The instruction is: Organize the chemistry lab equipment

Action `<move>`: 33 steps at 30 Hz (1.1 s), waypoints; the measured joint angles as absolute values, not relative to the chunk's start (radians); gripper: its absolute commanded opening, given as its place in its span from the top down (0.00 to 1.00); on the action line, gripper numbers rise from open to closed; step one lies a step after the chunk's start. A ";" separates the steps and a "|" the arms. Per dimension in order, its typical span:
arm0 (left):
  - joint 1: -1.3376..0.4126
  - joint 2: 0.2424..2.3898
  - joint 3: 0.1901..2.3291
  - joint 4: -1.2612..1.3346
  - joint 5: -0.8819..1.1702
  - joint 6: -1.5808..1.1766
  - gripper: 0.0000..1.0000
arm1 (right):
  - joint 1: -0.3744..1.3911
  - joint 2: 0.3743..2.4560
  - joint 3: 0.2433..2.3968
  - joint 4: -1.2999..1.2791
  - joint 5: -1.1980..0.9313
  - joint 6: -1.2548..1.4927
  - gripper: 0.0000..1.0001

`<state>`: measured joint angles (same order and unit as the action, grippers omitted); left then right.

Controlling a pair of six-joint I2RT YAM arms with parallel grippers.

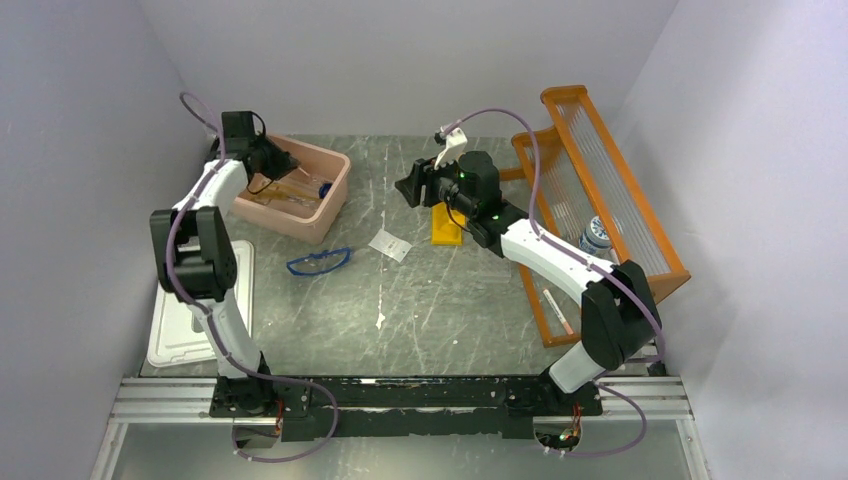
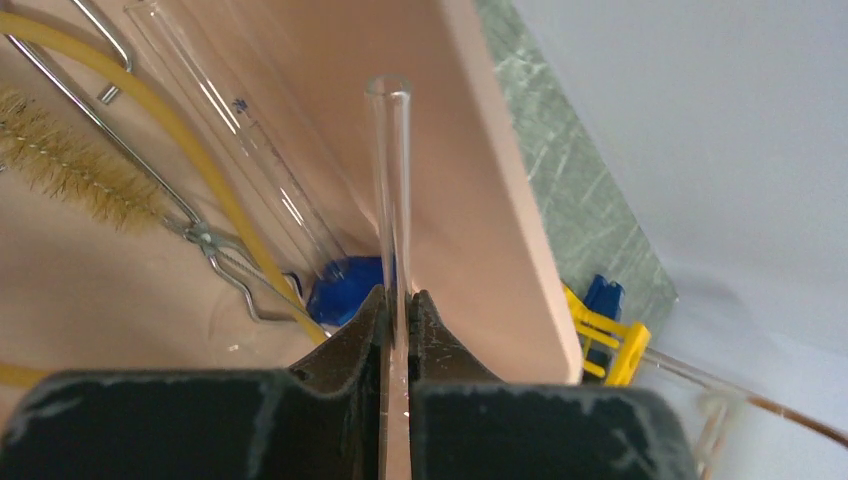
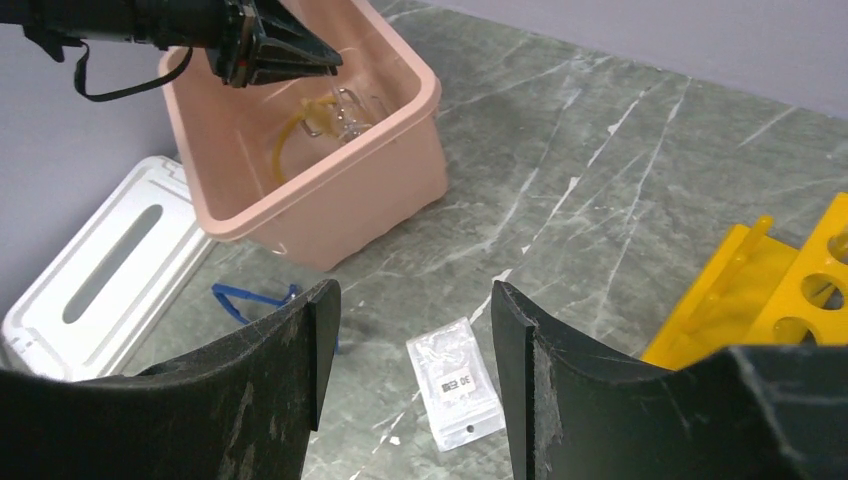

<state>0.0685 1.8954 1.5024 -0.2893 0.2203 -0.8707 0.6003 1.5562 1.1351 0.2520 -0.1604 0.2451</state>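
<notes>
Clear glass tube (image 2: 390, 200) is pinched between the left fingers (image 2: 362, 330), which are closed tight on it. It sticks straight out from the tips, inside the pink tub (image 2: 470, 150) and close along its wall. Can't tell if the far end touches anything.

Already lying in the tub: a second glass tube (image 2: 240, 130), amber tubing (image 2: 200, 150), wire brush (image 2: 70, 170) and a blue cap (image 2: 345, 285).

My read: step in hand is depositing this tube in the tub.

Next move: tilt it flat, bring it down beside the other tube, then open slowly. It's glass on glass, so no drop, and keep clear of the brush wire.

Right fingers (image 3: 290, 360) are partway open and hold nothing. They hover above the bench (image 3: 620, 150) with the white packet (image 3: 455, 385) lying between them in the wrist view, so it's the likely next pick. It lies flat, so it needs a low, shallow pinch.

Blue goggles (image 1: 318, 262) are on the bench just in front of the tub, not yet sorted.
</notes>
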 measured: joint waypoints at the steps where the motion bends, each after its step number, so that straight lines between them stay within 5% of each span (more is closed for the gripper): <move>1: 0.068 1.927 1.523 -0.298 0.218 -0.883 0.95 | 0.599 1.559 1.135 0.252 -0.155 0.241 0.40; 8: 0.068 2.063 1.584 -0.348 0.167 -0.953 0.92 | 0.581 1.587 1.135 0.248 -0.129 0.219 0.40; 20: 0.068 2.143 1.660 -0.360 0.089 -0.983 0.69 | 0.542 1.612 1.136 0.241 -0.126 0.219 0.40; 33: 0.068 2.143 1.662 -0.372 0.081 -0.910 0.60 | 0.542 1.618 1.145 0.233 -0.135 0.224 0.40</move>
<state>0.0685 2.1426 1.6623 -0.3721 0.0807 -0.9100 0.5423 1.6184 1.1446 0.2325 -0.1349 0.2241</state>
